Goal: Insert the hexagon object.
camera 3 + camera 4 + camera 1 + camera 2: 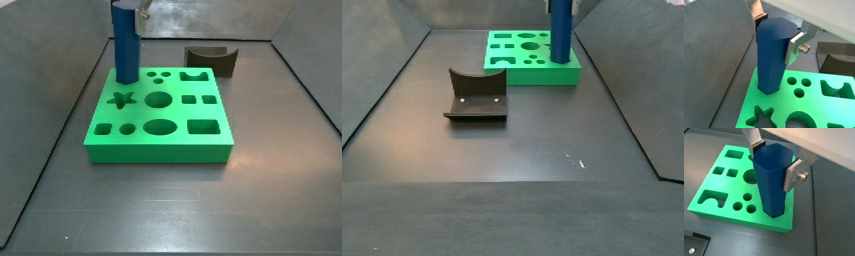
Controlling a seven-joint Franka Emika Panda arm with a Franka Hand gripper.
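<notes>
A side view is described from left to right. A dark grey floor is enclosed by grey walls. On it a green slab is laid flat, cut with shaped holes: a star, circles, squares and an arch among them. At the slab's far left corner the blue hexagon bar is held upright, its lower end at the slab's top surface; whether it is seated in a hole cannot be told. Its upper end is clasped by the gripper, mostly cut off at the frame edge. Further right, behind the slab and apart from it, a dark brown block with a curved notch is seen.

In both wrist views the bar is seen gripped between two silver fingers, closed on opposite faces near its top, with the gripper directly above the slab. The bar's lower end is seen at the slab's corner, beside three small round holes.

In a side view, the brown block is seen at left, well apart from the slab, with the bar upright at the slab's right corner.
</notes>
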